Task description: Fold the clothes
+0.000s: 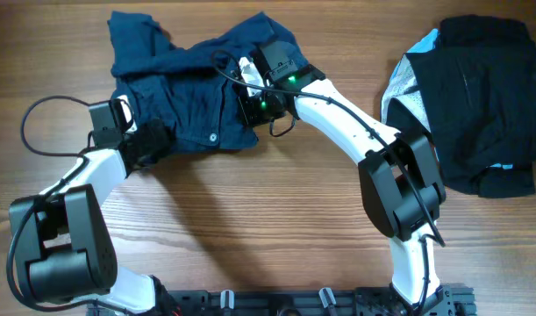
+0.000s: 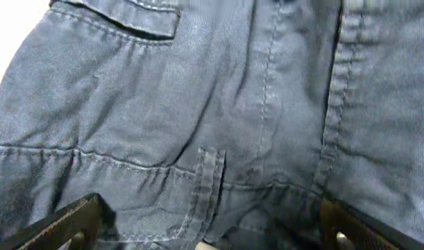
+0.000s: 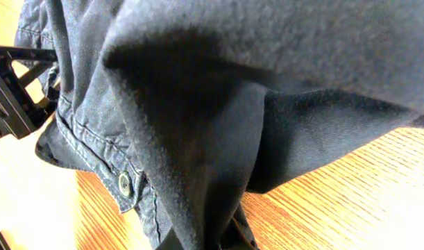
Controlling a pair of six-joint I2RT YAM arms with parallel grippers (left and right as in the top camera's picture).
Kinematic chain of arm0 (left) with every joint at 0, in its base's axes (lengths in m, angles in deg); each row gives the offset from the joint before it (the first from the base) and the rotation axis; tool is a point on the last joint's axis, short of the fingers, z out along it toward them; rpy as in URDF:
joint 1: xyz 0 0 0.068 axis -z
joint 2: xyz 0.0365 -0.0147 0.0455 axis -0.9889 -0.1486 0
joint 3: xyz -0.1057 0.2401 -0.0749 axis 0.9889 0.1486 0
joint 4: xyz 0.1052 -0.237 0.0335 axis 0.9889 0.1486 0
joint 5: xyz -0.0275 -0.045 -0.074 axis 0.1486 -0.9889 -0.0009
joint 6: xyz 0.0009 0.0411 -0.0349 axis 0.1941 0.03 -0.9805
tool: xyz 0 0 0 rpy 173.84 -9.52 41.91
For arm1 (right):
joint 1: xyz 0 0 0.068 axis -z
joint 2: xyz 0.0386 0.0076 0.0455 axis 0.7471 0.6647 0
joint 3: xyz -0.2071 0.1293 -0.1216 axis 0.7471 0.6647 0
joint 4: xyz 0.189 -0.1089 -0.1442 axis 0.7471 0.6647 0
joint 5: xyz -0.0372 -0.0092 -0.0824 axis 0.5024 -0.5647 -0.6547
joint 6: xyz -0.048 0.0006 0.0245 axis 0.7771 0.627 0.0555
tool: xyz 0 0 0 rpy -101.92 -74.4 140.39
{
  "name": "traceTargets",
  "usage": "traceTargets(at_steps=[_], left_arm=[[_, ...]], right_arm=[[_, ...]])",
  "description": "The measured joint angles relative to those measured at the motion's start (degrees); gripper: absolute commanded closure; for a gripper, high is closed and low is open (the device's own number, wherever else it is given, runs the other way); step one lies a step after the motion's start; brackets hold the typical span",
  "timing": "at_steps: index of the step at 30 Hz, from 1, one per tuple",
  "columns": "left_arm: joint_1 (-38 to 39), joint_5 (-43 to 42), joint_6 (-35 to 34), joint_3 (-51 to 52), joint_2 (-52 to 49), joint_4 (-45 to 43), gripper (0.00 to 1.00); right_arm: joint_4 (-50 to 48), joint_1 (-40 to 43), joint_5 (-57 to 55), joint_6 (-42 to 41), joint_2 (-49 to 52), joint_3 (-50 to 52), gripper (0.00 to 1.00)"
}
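Dark blue shorts (image 1: pixel 189 96) lie crumpled on the wooden table at the upper middle, a button (image 1: pixel 213 138) at their near edge. My left gripper (image 1: pixel 152 145) is at the shorts' lower left edge. In the left wrist view its fingers (image 2: pixel 208 232) are spread wide, with the waistband fabric and a belt loop (image 2: pixel 198 104) between them. My right gripper (image 1: pixel 254 101) is at the shorts' right side. In the right wrist view it (image 3: pixel 229 236) is shut on a fold of the blue fabric (image 3: pixel 198 104), which hangs lifted off the table beside the button (image 3: pixel 124 183).
A pile of black clothes (image 1: pixel 482 96) lies at the far right, on top of a pale grey garment (image 1: pixel 397 92). Bare wood (image 1: pixel 250 219) shows in front of the shorts. The left arm's black frame (image 3: pixel 10 90) shows at the left edge of the right wrist view.
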Motion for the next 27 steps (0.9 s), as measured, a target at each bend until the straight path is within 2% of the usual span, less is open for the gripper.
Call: traceTargets(at_steps=[2, 3, 4, 5, 6, 7, 8, 17, 23, 24, 25, 26, 27], left_arm=[[0.0, -0.46, -0.57, 0.04, -0.33, -1.42, 0.02], [0.0, -0.5, -0.61, 0.07, -0.52, -1.92, 0.35], [0.0, -0.72, -0.81, 0.07, -0.66, -2.25, 0.52], [0.0, -0.9, -1.31, 0.07, -0.72, -2.4, 0.61], [0.0, -1.14, -1.4, 0.09, -0.9, -2.21, 0.8], [-0.07, -1.29, -1.38, 0.11, -1.07, -2.14, 0.92], [-0.07, -1.55, -1.64, 0.17, -1.16, -1.95, 0.96], [-0.07, -1.64, -1.84, 0.22, -0.94, -0.76, 0.96], [-0.07, 3.02, -1.81, -2.45, 8.96, 11.76, 0.96], [-0.07, 4.22, -1.81, -3.89, 10.93, 13.97, 0.96], [-0.07, 5.38, -1.81, -5.44, 12.98, 16.2, 0.96], [-0.04, 6.6, -1.81, -7.1, 15.63, 17.68, 0.96], [-0.04, 7.61, -1.81, -8.68, 18.49, 18.93, 0.96]], right_arm=[[0.0, 0.0, -0.09, 0.0, 0.0, 0.0, 0.93], [0.0, 0.0, -0.13, 0.0, 0.0, 0.0, 0.93], [0.0, 0.0, -0.15, 0.0, 0.0, 0.0, 0.93], [0.0, 0.0, -0.15, 0.0, 0.0, 0.0, 0.92], [0.02, 0.0, -0.15, 0.0, 0.0, 0.0, 0.92], [0.0, 0.0, -0.15, 0.0, 0.0, 0.0, 0.92], [0.02, 0.0, -0.15, 0.02, 0.0, 0.0, 0.92], [0.02, 0.0, -0.17, 0.0, 0.0, 0.0, 0.91], [0.15, 0.0, -0.22, 0.0, 0.0, 0.0, 0.89], [0.17, 0.0, -0.22, 0.0, 0.0, 0.0, 0.84], [0.2, 0.0, -0.22, 0.02, 0.0, 0.0, 0.75], [0.26, 0.0, -0.2, 0.11, 0.0, 0.0, 0.57], [0.59, 0.0, -0.17, 0.15, 0.0, 0.0, 0.49]])
